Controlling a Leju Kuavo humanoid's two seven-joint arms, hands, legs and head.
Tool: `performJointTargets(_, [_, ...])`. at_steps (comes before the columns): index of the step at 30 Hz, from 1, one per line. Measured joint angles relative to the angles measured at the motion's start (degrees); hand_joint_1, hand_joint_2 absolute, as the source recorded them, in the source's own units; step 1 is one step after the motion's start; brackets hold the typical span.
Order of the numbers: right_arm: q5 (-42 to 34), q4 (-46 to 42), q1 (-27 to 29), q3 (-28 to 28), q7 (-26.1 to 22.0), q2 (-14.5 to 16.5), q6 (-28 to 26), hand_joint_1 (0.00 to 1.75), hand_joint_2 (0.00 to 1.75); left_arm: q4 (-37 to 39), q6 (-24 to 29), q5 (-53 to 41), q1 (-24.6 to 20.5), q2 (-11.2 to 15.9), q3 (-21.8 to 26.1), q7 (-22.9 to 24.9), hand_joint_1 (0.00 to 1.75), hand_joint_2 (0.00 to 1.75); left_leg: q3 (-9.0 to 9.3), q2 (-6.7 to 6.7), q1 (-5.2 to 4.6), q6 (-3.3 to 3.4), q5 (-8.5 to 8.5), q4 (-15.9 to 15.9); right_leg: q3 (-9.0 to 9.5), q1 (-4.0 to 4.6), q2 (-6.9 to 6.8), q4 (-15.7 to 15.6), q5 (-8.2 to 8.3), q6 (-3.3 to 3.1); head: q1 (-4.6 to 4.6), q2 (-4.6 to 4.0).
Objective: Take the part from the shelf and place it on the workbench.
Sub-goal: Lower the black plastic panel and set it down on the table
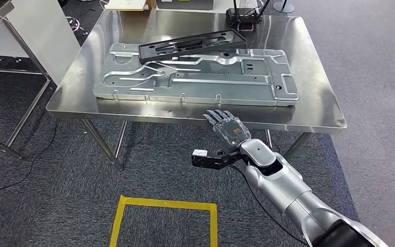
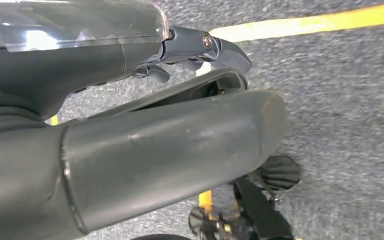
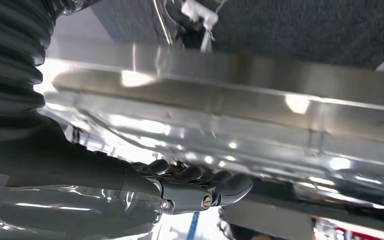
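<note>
Part, a stamped silver panel, lies flat on workbench; right hand spread, empty.

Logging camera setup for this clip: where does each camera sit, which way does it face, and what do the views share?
Head view: high on the body, looking forward and down at the workbench, the metal panel and black part; right hand reaches in.
Left wrist view: behind the left hand, facing carpet and yellow tape.
Right wrist view: behind the right hand, facing the workbench edge.
Head and right wrist views share the right hand, workbench and panel.
</note>
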Motion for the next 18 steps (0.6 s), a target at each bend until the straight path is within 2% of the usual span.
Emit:
performJointTargets(1, [-1.2,-0.2,0.6,-0.5,-0.2,0.0,-0.6,0.00,1.31,0.0,0.0,0.2,0.0,-0.1,0.0,0.0,0.00,0.00,-0.30,-0.02,-0.05,-0.30,0.56,0.0,2.41,0.15,-0.02,-3.7,-0.43,-0.29,-0.02,0.00])
performJointTargets(2, [-2.7,-0.4,1.5,-1.3,-0.5,0.0,-1.7,0.00,0.87,0.0,0.0,0.3,0.1,-0.1,0.0,0.0,0.00,0.00,-0.40,-0.03,-0.07,-0.62,1.16,-0.2,3.94,0.34,-0.01,-6.4,-1.01,-0.58,-0.02,0.01])
performJointTargets(3, [-4.3,-0.8,2.8,-2.3,-0.9,0.0,-3.0,0.00,0.44,0.0,0.0,0.6,0.2,-0.2,0.1,0.0,0.00,0.00,-0.41,-0.05,-0.08,-0.95,1.84,-0.5,4.47,0.54,-0.01,-7.7,-1.17,-0.83,-0.03,0.01])
performJointTargets(4, [-5.8,-1.2,4.5,-3.4,-1.2,-0.1,-4.3,0.00,0.00,0.0,0.0,0.9,0.3,-0.3,0.3,0.0,0.00,0.00,-0.43,-0.11,-0.07,-1.30,2.45,-1.0,4.19,0.44,-0.06,-8.0,-0.68,-1.17,-0.02,0.01])
performJointTargets(5, [-7.0,-1.7,6.3,-4.5,-1.5,-0.1,-5.5,0.00,0.00,0.0,0.0,1.1,0.4,-0.4,0.4,0.0,0.00,0.00,-0.62,-0.19,-0.02,-1.60,2.16,-1.0,3.74,0.32,-0.19,-8.3,0.06,-1.53,-0.02,0.01])
performJointTargets(6, [-7.9,-2.3,8.3,-5.5,-1.7,-0.2,-6.5,0.00,0.00,0.0,0.0,1.3,0.5,-0.5,0.6,0.0,0.00,0.00,-0.98,-0.28,0.02,-1.88,0.69,-0.3,3.14,0.16,-0.35,-8.6,0.84,-2.00,-0.04,0.01])
performJointTargets(7, [-8.5,-2.9,10.4,-6.4,-1.7,-0.3,-7.3,0.00,0.00,0.0,0.0,1.5,0.7,-0.6,0.8,0.0,0.00,0.00,-1.52,-0.35,0.06,-2.13,-2.04,1.4,2.35,-0.02,-0.49,-8.8,1.70,-2.39,-0.07,0.00])
performJointTargets(9, [-9.9,-4.1,14.9,-8.7,-1.9,-0.5,-8.6,0.00,0.00,-0.1,0.0,2.0,0.9,-0.7,1.3,0.0,0.00,0.00,-2.65,-0.37,0.21,-2.53,-8.74,8.1,0.50,0.04,-0.64,-8.7,3.28,-2.79,-0.12,0.01])
performJointTargets(10, [-10.8,-4.5,17.4,-10.0,-2.2,-0.6,-9.3,0.00,0.00,-0.2,0.0,2.2,1.0,-0.8,1.5,0.0,0.00,0.00,-2.94,-0.37,0.24,-2.71,-10.59,11.9,-0.53,0.11,-0.76,-8.5,4.03,-2.75,-0.12,0.01])
performJointTargets(11, [-11.7,-4.8,19.9,-11.5,-2.6,-0.7,-9.8,0.00,0.00,-0.3,0.0,2.5,1.0,-0.9,1.7,-0.1,0.00,0.00,-2.79,-0.37,0.24,-2.81,-10.79,14.9,-1.61,0.17,-0.91,-8.3,4.73,-2.69,-0.12,0.01])
performJointTargets(12, [-12.6,-5.0,22.2,-12.9,-3.1,-0.8,-10.3,0.00,0.00,-0.5,0.0,2.7,1.0,-1.0,1.9,-0.1,0.00,0.00,-1.88,-0.37,0.24,-2.82,-9.48,16.3,-2.81,0.21,-1.06,-7.9,5.42,-2.60,-0.12,0.01])
performJointTargets(13, [-13.2,-5.1,24.1,-14.1,-3.6,-0.9,-10.7,0.00,0.00,-0.6,0.0,2.8,1.0,-1.0,2.1,-0.1,0.00,0.00,-0.09,-0.38,0.24,-2.72,-7.63,15.8,-4.08,0.23,-1.13,-7.5,6.09,-2.48,-0.12,0.01])
performJointTargets(14, [-13.5,-5.3,25.6,-15.1,-3.9,-1.0,-10.9,0.00,0.00,-0.7,0.0,2.9,1.0,-1.0,2.3,-0.1,0.00,0.00,2.69,-0.44,0.23,-2.51,-6.41,13.3,-5.23,0.24,-1.08,-7.1,6.74,-2.34,-0.12,0.01])
performJointTargets(15, [-13.6,-5.6,26.7,-15.9,-4.1,-1.0,-11.1,0.00,0.00,-0.9,0.0,3.0,1.0,-1.0,2.5,-0.2,0.00,0.00,6.47,-0.52,0.11,-2.24,-6.56,9.0,-6.24,0.30,-0.93,-6.7,7.35,-2.13,-0.13,0.00])
performJointTargets(16, [-13.8,-5.9,27.4,-16.5,-4.3,-1.0,-11.1,0.00,0.00,-1.1,0.0,3.0,0.9,-1.0,2.6,-0.2,0.00,0.00,10.08,-0.59,0.00,-1.90,-7.91,4.0,-6.94,0.36,-0.77,-6.3,7.96,-1.87,-0.12,0.00])
performJointTargets(17, [-13.8,-6.1,27.8,-17.0,-4.3,-1.0,-11.1,0.00,0.00,-1.2,0.0,3.0,0.8,-1.1,2.7,-0.2,0.00,0.00,12.67,-0.66,-0.18,-1.55,-9.33,0.2,-7.33,0.36,-0.64,-6.3,8.67,-1.58,-0.12,0.00])
performJointTargets(18, [-13.9,-6.3,28.2,-17.5,-4.4,-1.1,-11.1,0.00,0.00,-1.3,0.0,3.0,0.6,-1.1,2.8,-0.2,0.00,0.00,14.11,-0.68,-0.42,-1.19,-10.28,-2.4,-7.54,0.33,-0.58,-6.4,9.45,-1.22,-0.12,0.00])
